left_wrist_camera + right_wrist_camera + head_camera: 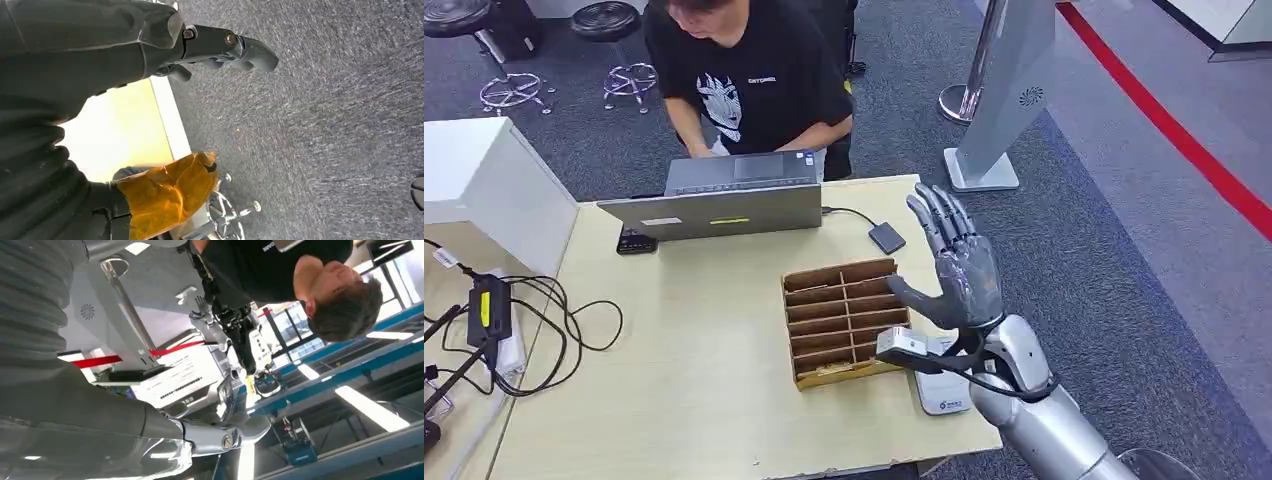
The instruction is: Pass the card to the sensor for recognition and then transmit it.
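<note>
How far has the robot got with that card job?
Nothing looks done yet. The right hand is raised above the table beside the brown divided tray, fingers spread, holding nothing. Picking up a card, scanning it and passing it on remain.

- White sensor (944,392) at the table's (704,400) near right edge: largely covered by the right hand's (954,265) wrist and cable; printed mark illegible.
- Person (749,80) behind the laptop (724,205): head cut by the picture's top edge.
- Left hand (220,47): fingertips partly hidden; contents indeterminate.
</note>
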